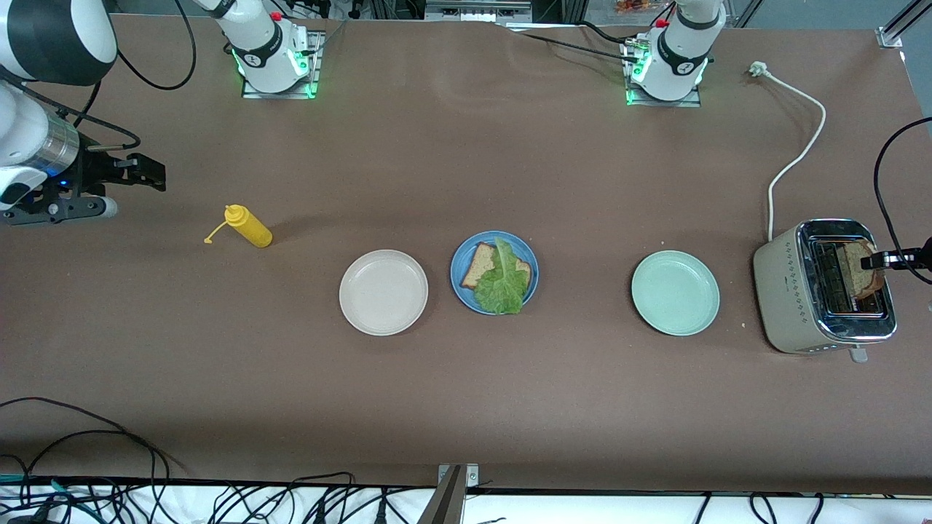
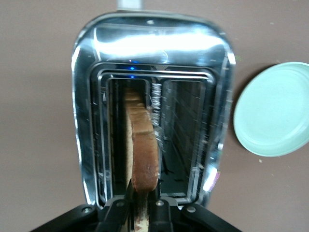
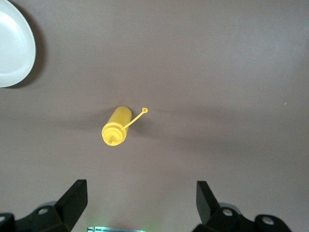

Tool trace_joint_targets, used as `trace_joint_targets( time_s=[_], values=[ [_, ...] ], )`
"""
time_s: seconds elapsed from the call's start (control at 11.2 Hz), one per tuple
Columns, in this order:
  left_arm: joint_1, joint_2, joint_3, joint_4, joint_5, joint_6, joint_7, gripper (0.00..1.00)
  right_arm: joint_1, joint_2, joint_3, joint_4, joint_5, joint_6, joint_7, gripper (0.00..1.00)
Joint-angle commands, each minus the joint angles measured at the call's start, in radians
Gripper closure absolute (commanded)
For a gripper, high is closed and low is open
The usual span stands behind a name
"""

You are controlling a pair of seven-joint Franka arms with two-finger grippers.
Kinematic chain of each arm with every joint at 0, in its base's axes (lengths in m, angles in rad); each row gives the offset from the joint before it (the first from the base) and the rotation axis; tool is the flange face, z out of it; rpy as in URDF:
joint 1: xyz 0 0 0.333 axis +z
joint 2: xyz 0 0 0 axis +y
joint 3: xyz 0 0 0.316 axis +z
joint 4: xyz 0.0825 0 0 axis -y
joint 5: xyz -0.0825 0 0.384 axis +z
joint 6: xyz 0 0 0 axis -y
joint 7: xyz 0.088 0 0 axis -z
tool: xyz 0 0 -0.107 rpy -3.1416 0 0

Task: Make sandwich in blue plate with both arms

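A wide brown table (image 1: pixel 466 407) carries everything. Along its middle sit three plates in a row: a cream-white plate (image 1: pixel 384 292) toward the right arm's end, the blue plate (image 1: pixel 460 271) beside it, and a pale green plate (image 1: pixel 676 292) toward the left arm's end. A yellow squeeze bottle (image 1: pixel 249 226) stands upright, farther from the front camera than the white plate. A beige and chrome toaster (image 1: pixel 783 291) stands by the green plate, its white cord (image 1: pixel 801 153) trailing across the tabletop.

Glossy white arms with black joint bands, green-lit bases, red buttons, black cables; black right hand (image 1: pixel 149 175).
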Motion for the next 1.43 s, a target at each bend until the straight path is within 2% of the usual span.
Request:
trace_joint_targets(
  time_s=[0.0, 0.09, 0.27, 0.71, 0.98, 1.16, 1.34],
  values=[
    [-0.076, -0.084, 0.0, 0.066, 0.086, -0.145, -0.012, 1.0, -0.04, -0.024, 0.025, -0.018, -0.014, 0.005, 0.029, 0.0],
    [-0.088, -0.108, 0.0, 0.086, 0.097, -0.182, -0.011, 1.0, -0.057, -0.024, 0.032, -0.018, -0.014, 0.005, 0.029, 0.0],
    [-0.146, -0.148, -0.005, 0.124, 0.094, -0.286, -0.006, 1.0, -0.144, -0.024, 0.13, -0.018, -0.012, 0.005, 0.029, 0.0],
    [-0.341, -0.19, -0.019, 0.135, 0.055, -0.34, -0.003, 1.0, -0.145, -0.018, 0.134, -0.018, -0.009, 0.005, 0.029, 0.0],
    [-0.358, -0.178, -0.065, 0.132, -0.083, -0.352, -0.003, 1.0, -0.149, -0.02, 0.123, -0.017, -0.008, 0.0, 0.028, 0.0],
    [-0.363, -0.126, -0.07, 0.12, -0.262, -0.352, -0.003, 1.0, -0.149, -0.018, 0.112, -0.011, -0.006, 0.0, 0.033, 0.0],
    [-0.418, -0.06, -0.068, 0.112, -0.425, -0.352, -0.013, 1.0, -0.154, -0.014, 0.108, -0.011, -0.006, 0.001, 0.029, 0.0]
  ],
)
